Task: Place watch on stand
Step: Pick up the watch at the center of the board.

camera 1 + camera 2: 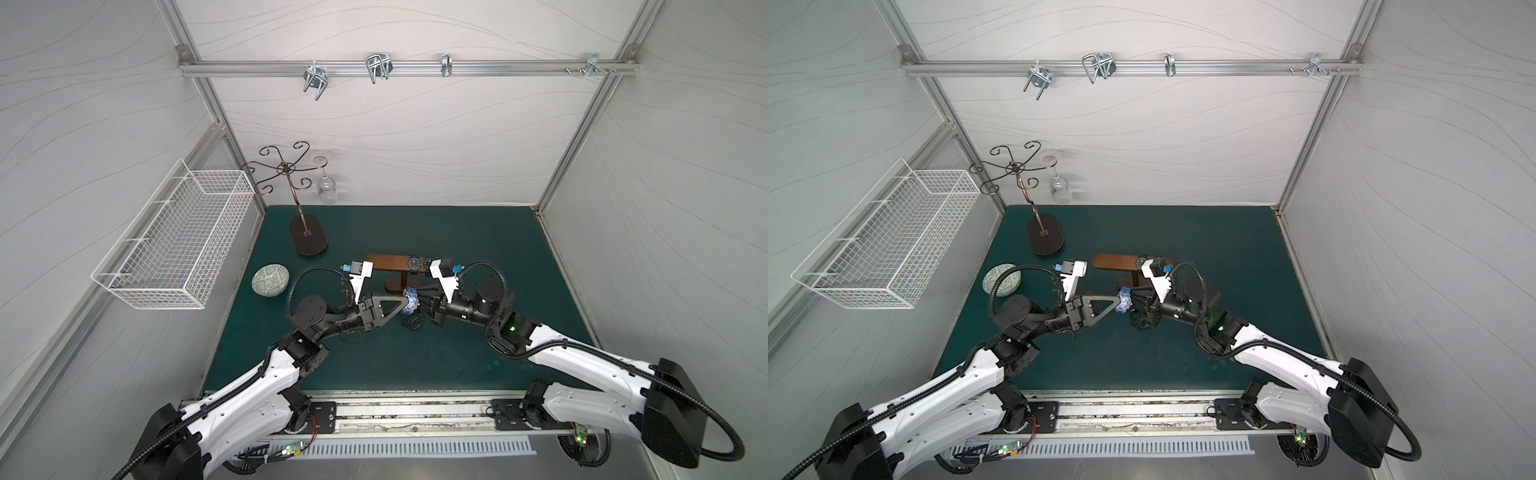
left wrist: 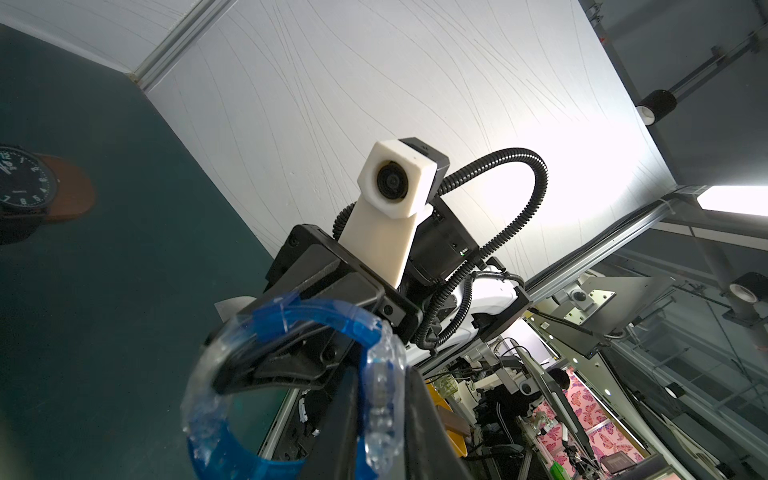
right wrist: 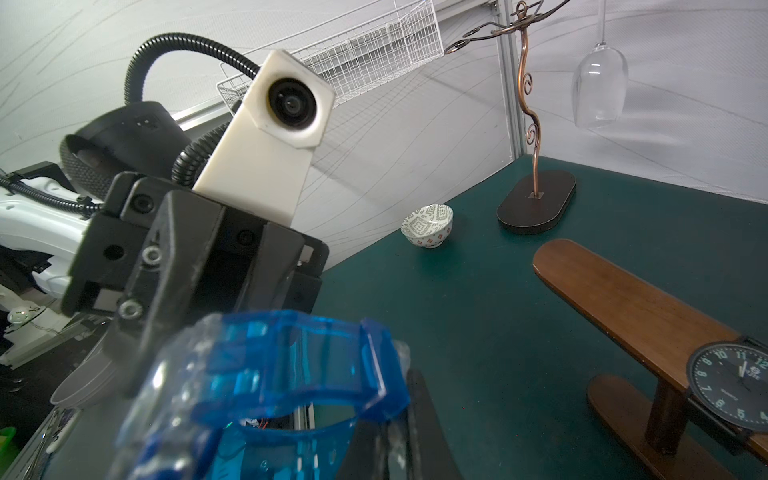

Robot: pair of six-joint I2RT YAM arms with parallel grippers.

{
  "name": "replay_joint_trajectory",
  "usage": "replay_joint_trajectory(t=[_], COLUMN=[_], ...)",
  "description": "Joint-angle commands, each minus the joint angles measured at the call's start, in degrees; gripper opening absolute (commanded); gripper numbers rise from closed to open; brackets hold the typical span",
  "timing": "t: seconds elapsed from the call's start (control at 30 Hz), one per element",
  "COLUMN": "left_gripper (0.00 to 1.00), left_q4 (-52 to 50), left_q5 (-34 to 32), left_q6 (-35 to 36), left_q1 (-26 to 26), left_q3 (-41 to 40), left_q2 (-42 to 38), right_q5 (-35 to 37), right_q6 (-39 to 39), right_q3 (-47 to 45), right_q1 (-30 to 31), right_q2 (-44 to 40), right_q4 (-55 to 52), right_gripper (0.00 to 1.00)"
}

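blue watch (image 1: 410, 302) held mid-air, short of the stand (image 1: 390, 262)

left gripper (image 1: 404, 302) clamped narrow on the strap, right gripper (image 1: 420, 306) pinched tight on it from the opposite side. the watch hangs above the green mat (image 1: 415, 365), just in front of the wooden stand. a black watch (image 1: 414, 262) sits on the crossbar's right-arm end.

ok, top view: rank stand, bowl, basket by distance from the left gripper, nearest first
From the left gripper:
1. stand, right behind it, centre.
2. bowl, farther off to the left.
3. basket, hung at the far left, past the bowl.
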Motion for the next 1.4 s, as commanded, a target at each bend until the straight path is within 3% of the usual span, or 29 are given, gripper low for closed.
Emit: replay_joint_trajectory(t=[0.0, 0.17, 0.37, 0.43, 0.5, 0.6, 0.7, 0.8, 0.93, 1.0, 1.07, 1.27, 1.37], left_gripper=[0.25, 0.43, 0.6, 0.57, 0.47, 0.51, 0.6, 0.63, 0.66, 0.66, 0.65, 0.65, 0.69], left_q4=[-1.9, -22.9, -36.3, -42.5, -52.3, -63.1, -64.2, -64.5, -66.3, -62.9, -58.6, -58.8, -56.6], left_q5=[-1.7, -2.6, -8.5, -13.2, -17.8, -21.5, -28.9, -41.7, -55.8, -59.5, -59.6, -60.6, -57.8], left_q6=[3.6, 16.0, 26.7, 29.7, 32.9, 40.5, 47.6, 54.3, 56.2, 56.1, 55.3, 49.5, 45.1], left_q1=[-0.1, 0.1, 0.1, 0.0, -0.1, -0.4, -4.2, -13.4, -22.7, -26.6, -28.3, -28.3, -27.8], left_q3=[0.7, 6.1, 10.0, 11.9, 16.0, 21.9, 22.6, 23.0, 25.2, 24.9, 24.0, 25.2, 25.4], left_q2=[-1.2, -5.6, -11.3, -13.3, -12.9, -8.9, -8.2, -7.1, 0.4, 1.8, 1.4, 1.7, 1.7], right_q5=[-0.8, 7.2, 16.6, 18.0, 18.6, 19.9, 21.2, 22.0, 24.4, 25.5, 26.4, 26.4, 25.9], right_q6=[-1.8, -4.8, -8.1, -8.4, -8.3, -7.7, -7.2, -6.2, -4.5, -3.8, -3.3, -2.8, -2.2], right_q3=[1.0, 3.7, 5.3, 5.6, 5.8, 6.2, 7.0, 8.0, 8.6, 8.6, 7.9, 6.1, 4.6], right_q1=[0.6, 0.7, 0.6, 0.5, 0.5, 0.4, 0.4, 0.4, 0.4, 0.4, 0.4, 0.5, 0.5], right_q2=[-1.3, -2.4, -4.4, -4.8, -4.8, -4.7, -4.5, -4.7, -4.4, -3.9, -3.4, -3.7, -3.9], right_q4=[0.4, -9.5, -18.1, -19.5, -20.6, -22.8, -25.7, -29.0, -32.2, -33.2, -33.4, -32.1, -30.8], right_gripper=[0.0, 0.0, 0.0, 0.0, 0.0, 0.0, 0.0, 0.0, 0.0, 0.0, 0.0, 0.0, 0.0])
